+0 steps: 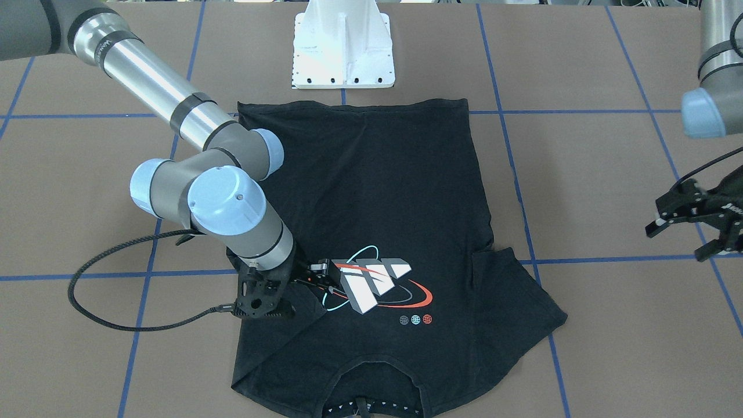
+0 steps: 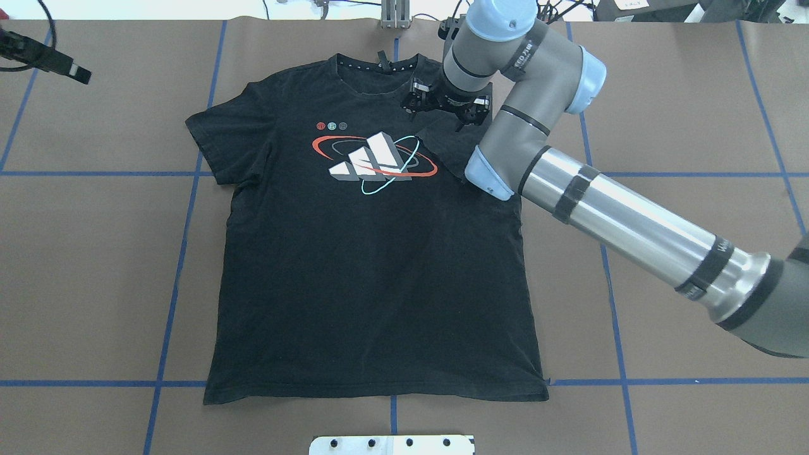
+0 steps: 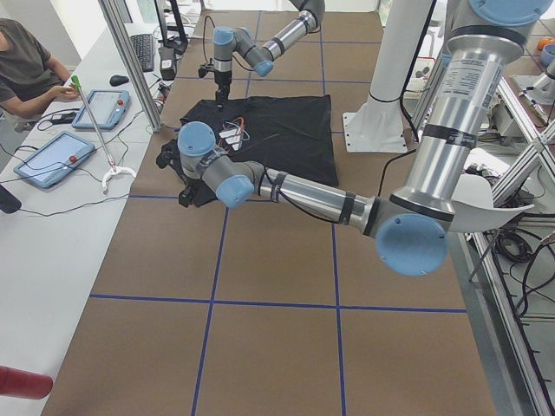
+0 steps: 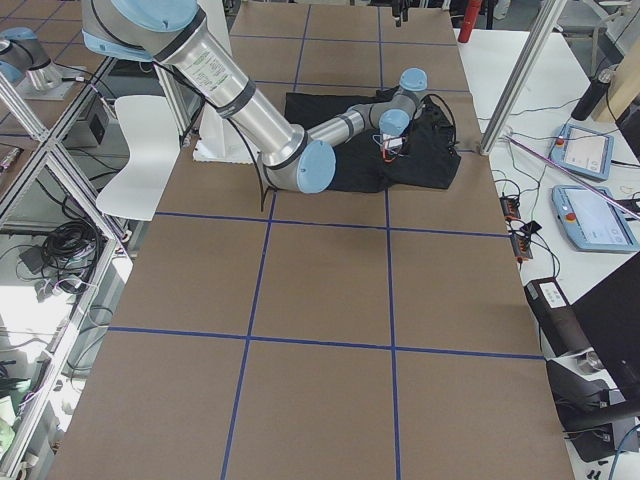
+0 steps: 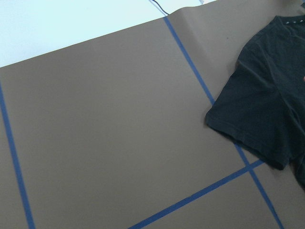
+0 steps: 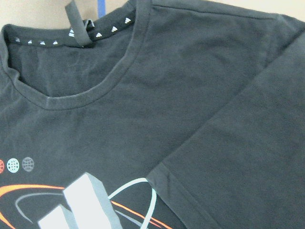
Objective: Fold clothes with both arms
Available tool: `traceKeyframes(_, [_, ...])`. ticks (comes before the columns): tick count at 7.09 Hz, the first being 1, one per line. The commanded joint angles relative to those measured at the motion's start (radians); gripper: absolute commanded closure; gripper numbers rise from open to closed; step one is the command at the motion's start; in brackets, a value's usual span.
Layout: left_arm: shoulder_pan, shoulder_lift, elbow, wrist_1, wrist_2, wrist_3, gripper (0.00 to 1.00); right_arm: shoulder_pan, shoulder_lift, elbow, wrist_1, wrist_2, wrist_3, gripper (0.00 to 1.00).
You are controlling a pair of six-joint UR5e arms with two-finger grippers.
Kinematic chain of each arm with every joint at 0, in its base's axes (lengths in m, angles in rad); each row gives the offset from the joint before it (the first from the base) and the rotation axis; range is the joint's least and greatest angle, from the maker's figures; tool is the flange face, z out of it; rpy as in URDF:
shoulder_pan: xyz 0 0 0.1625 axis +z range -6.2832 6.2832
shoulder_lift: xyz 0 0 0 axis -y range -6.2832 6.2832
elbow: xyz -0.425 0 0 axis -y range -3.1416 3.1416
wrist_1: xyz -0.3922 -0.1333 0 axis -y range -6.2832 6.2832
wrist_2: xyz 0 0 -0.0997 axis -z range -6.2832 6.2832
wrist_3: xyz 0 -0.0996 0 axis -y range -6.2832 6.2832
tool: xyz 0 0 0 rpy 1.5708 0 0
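Right shoulder: your silver-grey tubular right arm (image 2: 632, 218) slants over the black cotton T-shirt (image 2: 373, 284), blocking entry.
Left sleeve: brown table (image 2: 95, 265) beside it, room for you.

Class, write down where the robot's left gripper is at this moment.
In the overhead view the left gripper is at the far upper-left corner, above the bare table. It is well to the left of the T-shirt and not touching it.
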Motion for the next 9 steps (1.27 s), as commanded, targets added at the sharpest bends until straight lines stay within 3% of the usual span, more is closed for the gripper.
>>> traceKeyframes(1, [0.134,-0.12,0.206,-0.17,0.194,-0.086,0.01,0.026,-0.248,0.287,-0.002,0.007,0.002,0.0])
traceKeyframes(3, [0.194,-0.198,0.381,-0.291,0.21,-0.12,0.01,0.038,-0.327,0.359,0.001,0.007,0.004,0.0])
traceKeyframes(4, [0.199,-0.221,0.42,-0.303,0.239,-0.12,0.06,0.047,-0.333,0.361,0.003,0.007,0.002,0.0])
traceKeyframes(7, [0.219,-0.209,0.489,-0.365,0.281,-0.12,0.29,0.044,-0.338,0.355,0.007,-0.002,0.004,0.0])
traceKeyframes(9, [0.214,-0.203,0.498,-0.362,0.275,-0.128,0.33,0.044,-0.338,0.354,0.009,-0.002,0.004,0.0])
